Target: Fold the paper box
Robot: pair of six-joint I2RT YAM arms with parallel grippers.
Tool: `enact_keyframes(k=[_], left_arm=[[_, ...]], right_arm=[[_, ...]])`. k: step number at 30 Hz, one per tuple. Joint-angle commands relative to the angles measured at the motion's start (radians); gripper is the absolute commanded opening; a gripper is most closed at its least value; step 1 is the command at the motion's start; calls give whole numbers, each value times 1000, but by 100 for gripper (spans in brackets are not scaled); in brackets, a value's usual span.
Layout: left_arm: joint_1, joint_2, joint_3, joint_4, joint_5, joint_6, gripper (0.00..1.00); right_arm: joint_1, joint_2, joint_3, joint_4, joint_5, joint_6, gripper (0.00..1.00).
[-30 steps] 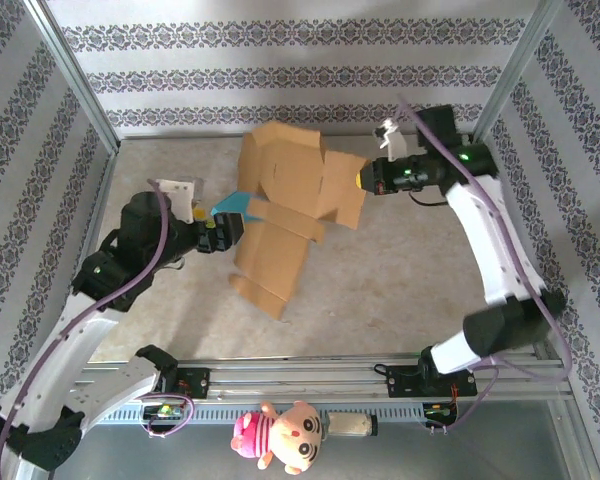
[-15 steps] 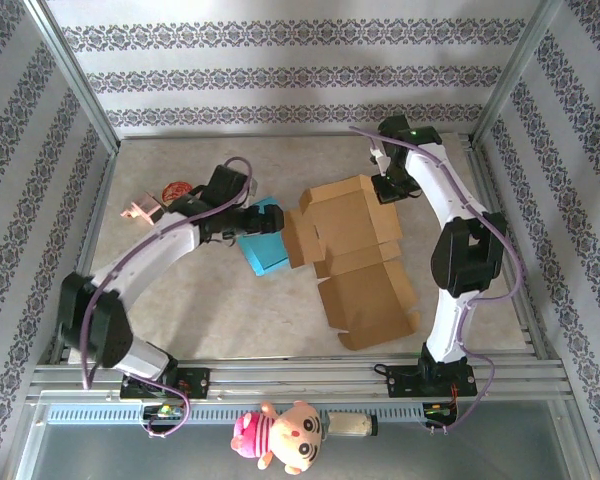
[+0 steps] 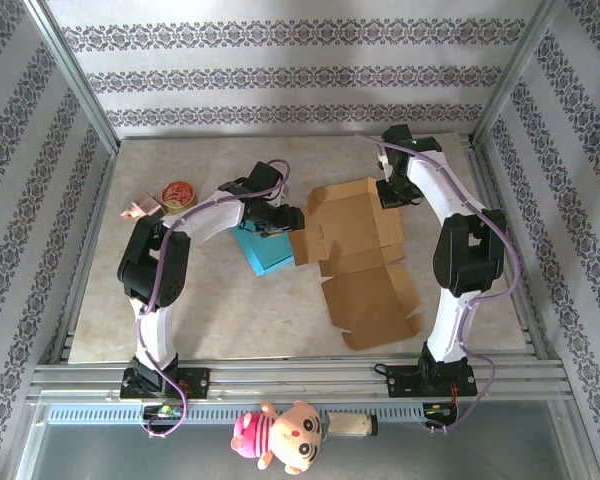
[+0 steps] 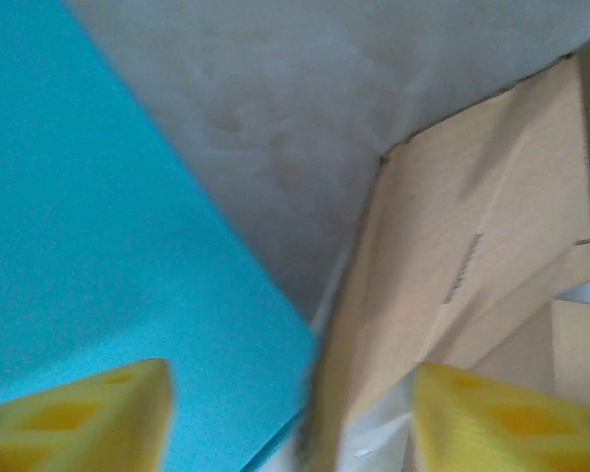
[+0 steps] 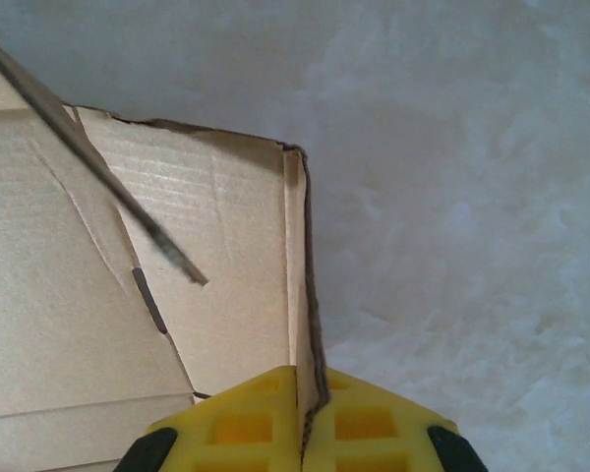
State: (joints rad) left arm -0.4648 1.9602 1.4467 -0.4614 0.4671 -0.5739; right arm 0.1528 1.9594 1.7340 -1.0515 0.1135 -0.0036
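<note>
The brown paper box (image 3: 355, 245) lies opened out on the table, its walls partly raised and a long flap reaching toward the near edge. My left gripper (image 3: 291, 222) is at the box's left wall. In the left wrist view that gripper (image 4: 295, 423) is open, its yellow fingertips (image 4: 79, 413) wide apart, with the cardboard wall (image 4: 442, 256) standing between them untouched. My right gripper (image 3: 392, 192) is at the box's far right corner. In the right wrist view it (image 5: 313, 403) is shut on the top edge of the box wall (image 5: 177, 265).
A blue block (image 3: 265, 250) lies just left of the box, under my left arm; it also shows blue (image 4: 98, 246) in the left wrist view. A tape roll (image 3: 180, 190) and a small pink piece (image 3: 138, 209) lie at the far left. A plush toy (image 3: 280, 432) sits on the front rail.
The box, first held raised near the back, now lies on the table. My left gripper has moved right across the blue block to the box's left wall and its jaws have narrowed.
</note>
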Motion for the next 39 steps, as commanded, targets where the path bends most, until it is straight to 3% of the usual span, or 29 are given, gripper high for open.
enact_keyframes(k=[1,4,8,11,12,13,17,20,26,31,35,36,38,39], left_arm=[[-8,-2,-11,199,167,-13,36],[-8,-9,25,227,186,75,14],[-8,7,123,145,131,338,3],[-11,34,189,120,105,545,0],[-15,39,200,128,107,591,0],[-20,44,212,137,117,650,0],[-37,62,256,166,117,774,0],[-44,72,264,195,134,808,0],[-47,69,223,254,147,832,0],[-47,78,224,256,145,841,0],[-48,87,233,264,110,825,0],[-47,89,237,271,100,800,3],[-48,79,230,309,92,705,33],[-47,63,217,329,89,649,38]], right_arm=[[-3,-43,-19,38,1,48,0],[-6,-134,-87,112,-25,49,14],[-4,-311,-168,229,-25,-3,52],[1,-441,-209,311,-44,-88,67],[1,-483,-232,336,-85,-149,79],[2,-526,-267,380,-130,-243,84],[48,-651,-422,518,-158,-695,88],[40,-649,-477,562,-156,-889,82],[6,-510,-402,520,-146,-969,59],[-5,-443,-363,505,-175,-976,31],[20,-440,-358,518,-109,-964,4],[29,-450,-367,536,-87,-963,2],[47,-480,-403,588,-32,-957,0],[51,-495,-425,621,-1,-952,0]])
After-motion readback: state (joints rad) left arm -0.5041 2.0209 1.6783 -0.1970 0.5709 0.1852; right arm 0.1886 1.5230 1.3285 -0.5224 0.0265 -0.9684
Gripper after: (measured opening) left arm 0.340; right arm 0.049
